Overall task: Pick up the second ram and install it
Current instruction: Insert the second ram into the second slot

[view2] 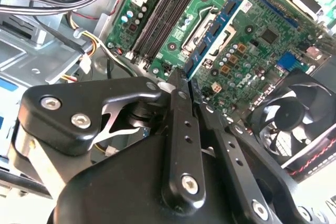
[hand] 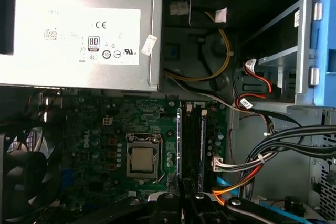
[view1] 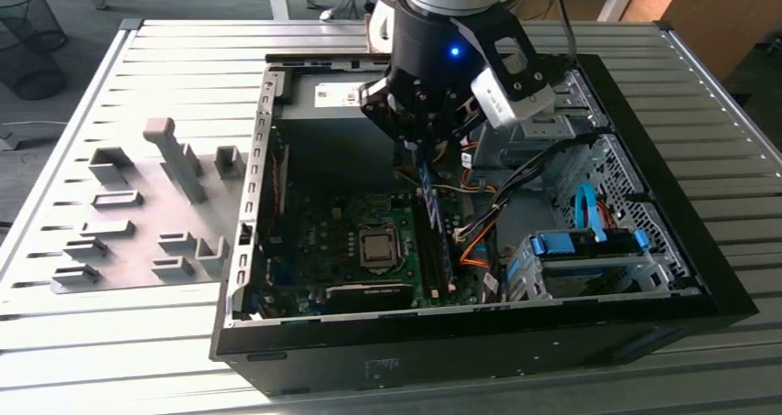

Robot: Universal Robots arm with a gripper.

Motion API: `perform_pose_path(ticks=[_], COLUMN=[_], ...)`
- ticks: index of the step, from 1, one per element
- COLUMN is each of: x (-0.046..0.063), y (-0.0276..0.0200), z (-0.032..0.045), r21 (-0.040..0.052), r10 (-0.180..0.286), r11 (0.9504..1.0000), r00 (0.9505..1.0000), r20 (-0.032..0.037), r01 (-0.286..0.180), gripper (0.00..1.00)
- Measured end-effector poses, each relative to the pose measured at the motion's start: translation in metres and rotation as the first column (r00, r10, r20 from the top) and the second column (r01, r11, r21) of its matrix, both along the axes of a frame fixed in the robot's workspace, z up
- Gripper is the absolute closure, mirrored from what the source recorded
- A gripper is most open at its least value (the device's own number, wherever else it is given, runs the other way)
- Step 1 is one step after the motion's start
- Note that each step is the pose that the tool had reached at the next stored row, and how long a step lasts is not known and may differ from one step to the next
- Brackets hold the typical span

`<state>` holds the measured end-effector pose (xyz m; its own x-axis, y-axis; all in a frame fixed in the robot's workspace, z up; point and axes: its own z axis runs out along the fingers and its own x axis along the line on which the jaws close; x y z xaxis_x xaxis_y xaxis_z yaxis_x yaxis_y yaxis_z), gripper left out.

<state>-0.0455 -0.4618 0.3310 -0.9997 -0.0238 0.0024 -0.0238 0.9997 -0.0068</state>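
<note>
1. The gripper (view1: 427, 149) hangs inside the open PC case (view1: 684, 278), above the motherboard (view1: 330, 241); in the second wrist view its black fingers (view2: 181, 129) are clamped on the near end of the ram (view2: 215, 27).
2. In the second wrist view the ram is a long, thin, flat stick standing on edge, with a blue-green board, a row of black chips along its face and a small pale label near the far end.
3. It runs away from the fingers over the motherboard (view2: 252, 51), alongside the dark memory slots (view2: 168, 9) and close beside the socket (view2: 202, 24).
4. In the first wrist view the ram (hand: 179, 145) shows edge-on as a thin blue-green strip rising from the gripper (hand: 184, 203), just beside the slots (hand: 195, 140) and on their socket side; whether it touches a slot I cannot tell.
5. The square socket (hand: 142, 161) with its metal frame lies on the green motherboard (hand: 94, 129), between the ram and a black fan (hand: 21, 177).
6. The silver power supply (hand: 79, 30) sits beyond the motherboard's far edge.
7. In the exterior view, grey holder blocks (view1: 146, 213) stand on the slatted table (view1: 73, 342), outside the case on the exterior view's left.
</note>
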Motion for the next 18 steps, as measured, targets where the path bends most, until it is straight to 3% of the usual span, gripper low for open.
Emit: perform_pose_path(ticks=[6,10,18], x=[0.000,0.000,0.000], y=[0.0000,-0.0002,-0.0002], z=[-0.0109,-0.0180,-0.0197], r21=[0.0000,-0.0001,0.0028], r10=[0.062,0.062,0.054], r11=[0.9981,0.9981,0.9986], r00=[0.9981,0.9981,0.9986], r20=[-0.0008,-0.0009,-0.0004], r01=[-0.062,-0.062,-0.054], gripper=[0.86,0.86,0.86])
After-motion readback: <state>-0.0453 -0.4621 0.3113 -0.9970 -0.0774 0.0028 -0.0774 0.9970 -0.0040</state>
